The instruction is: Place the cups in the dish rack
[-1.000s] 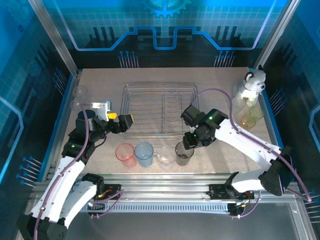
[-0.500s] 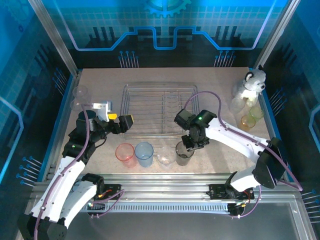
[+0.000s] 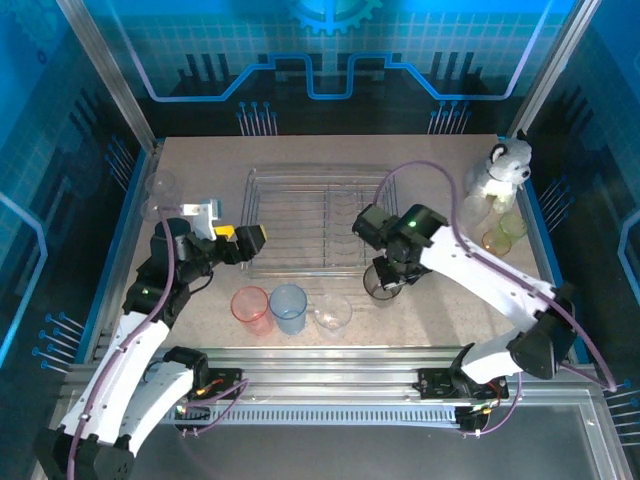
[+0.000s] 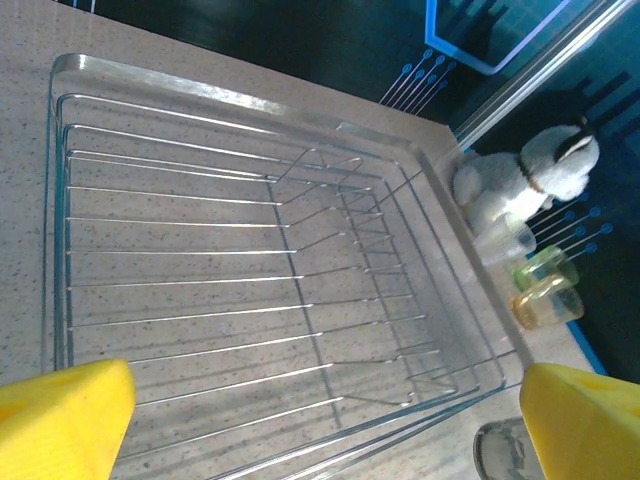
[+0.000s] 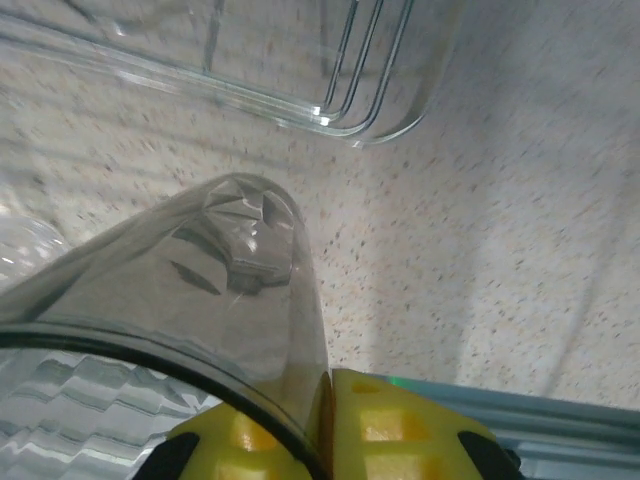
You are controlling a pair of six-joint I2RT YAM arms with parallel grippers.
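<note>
Speckled table [image 3: 200, 165] in a blue-lit booth, and we've got the wire dish rack [image 3: 300, 215] sitting mid-table. Our right tool [image 5: 325, 425] is pinching the rim of the smoky grey cup [image 5: 200, 270], just off the rack's near right corner. Our left tool [image 3: 240, 240] hangs spread wide by the rack's left side. The pink cup [image 3: 250, 305], blue cup [image 3: 288, 306] and clear cup [image 3: 332, 312] line up nearer us.

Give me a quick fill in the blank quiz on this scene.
The right gripper is ___ on the smoky grey cup.
The left gripper hangs ___.
The dish rack holds ___ cups.
The plush dog sits at the far ___ corner of the table.
Missing: shut, open, no, right.
</note>
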